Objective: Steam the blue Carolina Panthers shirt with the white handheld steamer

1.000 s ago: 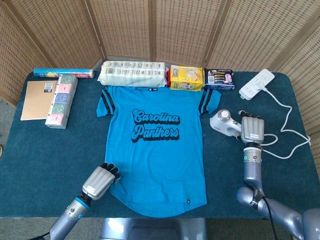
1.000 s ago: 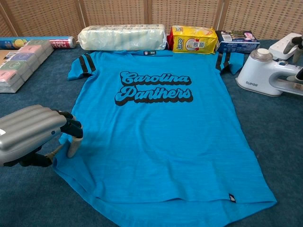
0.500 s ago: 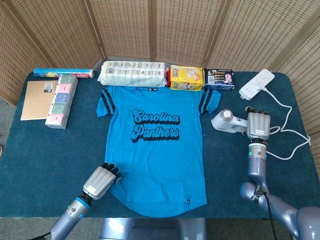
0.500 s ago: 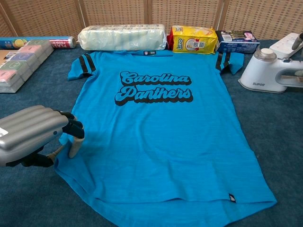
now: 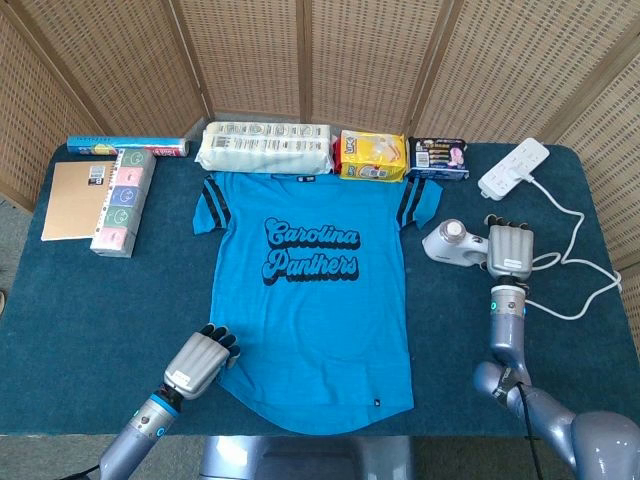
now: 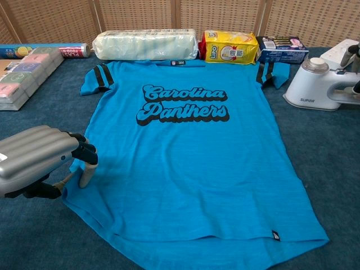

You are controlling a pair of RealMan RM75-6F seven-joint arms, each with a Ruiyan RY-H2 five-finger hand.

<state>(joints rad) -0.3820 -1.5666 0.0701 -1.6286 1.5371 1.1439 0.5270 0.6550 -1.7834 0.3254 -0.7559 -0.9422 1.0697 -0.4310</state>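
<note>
The blue Carolina Panthers shirt [image 5: 315, 290] lies flat, face up, in the middle of the table, and fills the chest view [image 6: 185, 163]. The white handheld steamer [image 5: 452, 243] stands on the table just right of the shirt's right sleeve, seen also at the chest view's right edge [image 6: 315, 84]. My right hand [image 5: 508, 250] lies back-up over the steamer's handle; its grip is hidden. My left hand [image 5: 200, 362] is curled at the shirt's lower left hem, and in the chest view this hand [image 6: 39, 160] touches the fabric edge with its fingertips [image 6: 86, 171].
Along the back stand a wrapped roll pack [image 5: 265, 147], a yellow packet [image 5: 372, 156] and a dark box [image 5: 437, 158]. A power strip [image 5: 514, 166] and white cable [image 5: 580, 262] lie at the right. A brown notebook [image 5: 72, 200] and stacked boxes [image 5: 123, 203] sit at the left.
The steamer stayed about where it was on the table. My right hand then shifted slightly left over its handle. The left hand barely moved.
</note>
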